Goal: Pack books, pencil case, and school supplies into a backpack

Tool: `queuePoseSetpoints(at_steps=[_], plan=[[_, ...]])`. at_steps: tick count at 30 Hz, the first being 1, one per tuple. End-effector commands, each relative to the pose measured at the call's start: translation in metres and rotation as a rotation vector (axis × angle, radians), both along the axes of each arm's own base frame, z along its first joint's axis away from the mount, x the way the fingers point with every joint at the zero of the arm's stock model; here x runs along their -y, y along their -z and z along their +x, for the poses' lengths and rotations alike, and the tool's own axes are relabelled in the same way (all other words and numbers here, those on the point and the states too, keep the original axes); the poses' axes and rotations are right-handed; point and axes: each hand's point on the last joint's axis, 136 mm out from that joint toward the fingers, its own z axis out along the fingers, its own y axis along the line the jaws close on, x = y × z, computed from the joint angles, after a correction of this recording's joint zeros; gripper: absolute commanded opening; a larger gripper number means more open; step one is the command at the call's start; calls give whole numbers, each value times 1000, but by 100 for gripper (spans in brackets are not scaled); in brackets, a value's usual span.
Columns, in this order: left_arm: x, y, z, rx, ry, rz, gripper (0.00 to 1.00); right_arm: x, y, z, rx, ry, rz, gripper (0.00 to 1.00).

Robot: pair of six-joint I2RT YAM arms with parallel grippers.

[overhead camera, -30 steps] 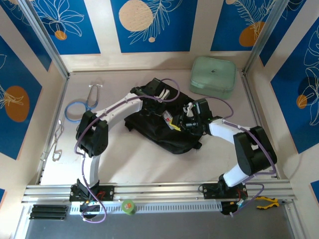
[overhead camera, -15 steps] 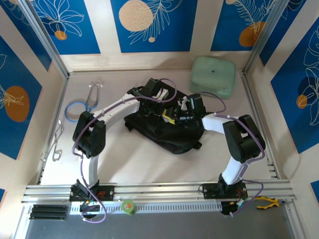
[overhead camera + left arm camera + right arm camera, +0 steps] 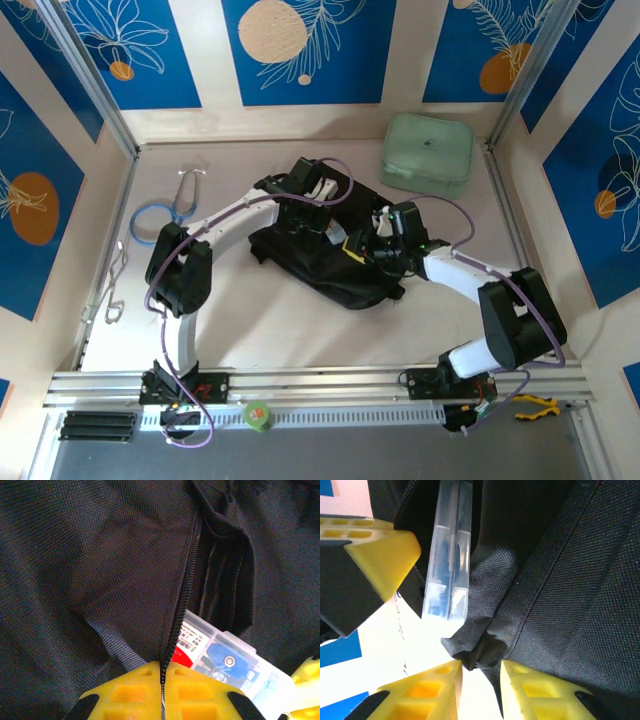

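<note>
On the beige bench [image 3: 300, 335] between blue panels [image 3: 345, 60]: one backpack [image 3: 330, 268] holding one pencil case [image 3: 225, 660]. Left jaws clamp its zipper edge; right jaws empty.

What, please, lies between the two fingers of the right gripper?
Nothing sits between the fingers of the right gripper, shown in the right wrist view.

My left gripper [image 3: 162, 674] is cut off by the bottom edge, so I see just its yellow tips; the pencil case [image 3: 225, 662] sits half hidden behind the zip of the backpack [image 3: 100, 570]; its lower end runs off the picture; at the backpack's edge, my right gripper [image 3: 481, 670] pinches nothing; from above, both grippers over the backpack look too small to read.
</note>
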Motion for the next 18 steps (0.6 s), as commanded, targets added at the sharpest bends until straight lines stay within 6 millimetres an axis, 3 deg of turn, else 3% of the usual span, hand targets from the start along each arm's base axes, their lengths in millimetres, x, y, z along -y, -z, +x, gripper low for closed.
queuePoseSetpoints(at_steps=[1,5,11,18], plan=[[1,-16,-7,-17,5,-55,8,-10,-7,13,23,-18,-12,22],[2,-17,-9,-25,8,-62,8,-21,-12,37,42,-18,-6,15],[3,-24,-12,-26,14,-81,8,-33,1,69,-6,15,7,9],[3,-25,-11,-39,15,-90,9,-34,3,70,-23,34,39,10]])
